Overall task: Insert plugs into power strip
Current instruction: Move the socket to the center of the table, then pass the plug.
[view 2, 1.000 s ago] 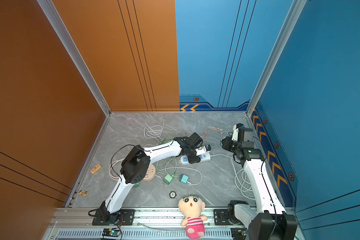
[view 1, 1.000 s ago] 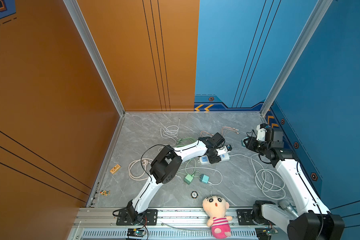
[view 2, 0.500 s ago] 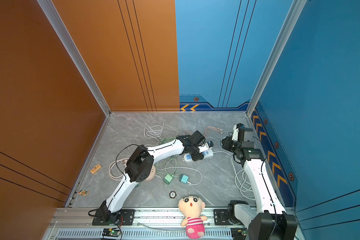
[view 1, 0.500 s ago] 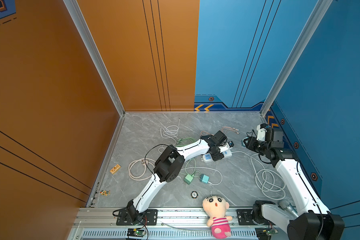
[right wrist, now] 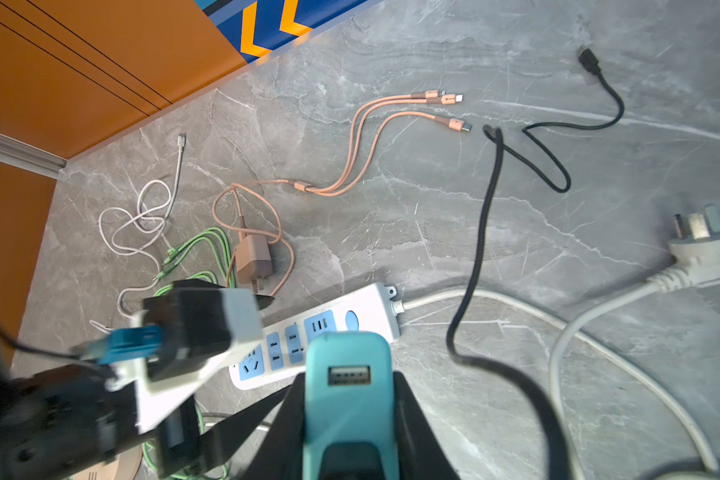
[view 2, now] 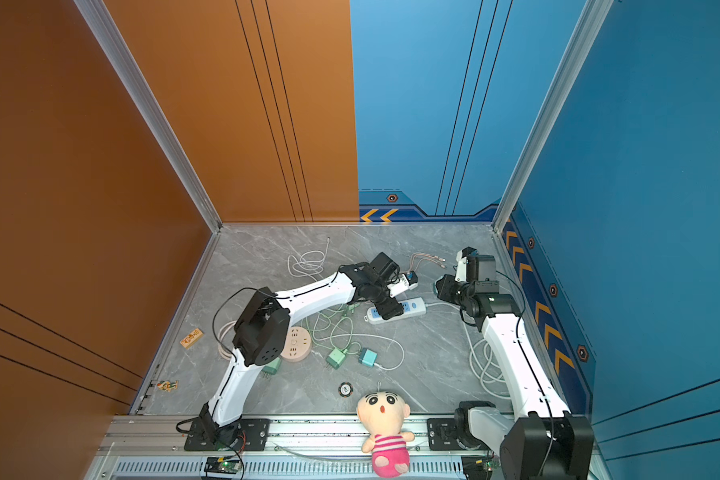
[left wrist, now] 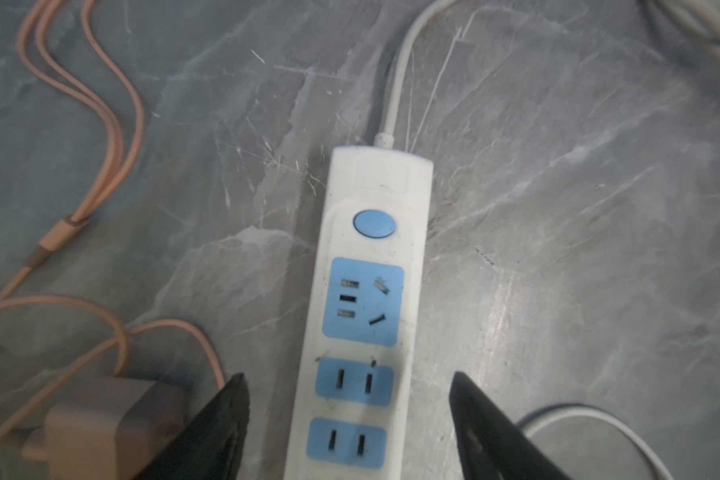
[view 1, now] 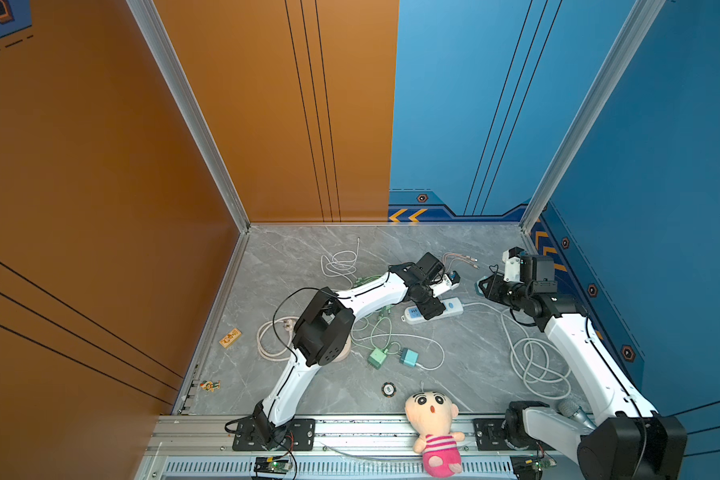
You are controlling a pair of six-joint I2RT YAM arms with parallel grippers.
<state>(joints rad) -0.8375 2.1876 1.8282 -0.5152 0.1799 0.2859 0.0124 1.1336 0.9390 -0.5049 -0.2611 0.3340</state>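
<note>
Starting on the left: the dusty pink plug (left wrist: 100,419) lies on its side just beside the left gripper (left wrist: 346,375), not held. That gripper's fingers are spread wide, one on each side of the power strip (left wrist: 366,328), straddling the end away from the cord. My guess is it's let go of the strip and is lifting away. The strip's long axis runs straight out from that wrist, with the cord end pointing at the right arm. Every socket I can see is empty.

The right gripper (right wrist: 348,411) is pinching a teal plug (right wrist: 346,353) and hangs off the cord end, near but apart. So the left one is closer, and the plug has to come in along the strip.

Versus a second ago: the left jaws are wider and that wrist sits a touch nearer the back wall. The right arm has moved a little left, toward the strip.
</note>
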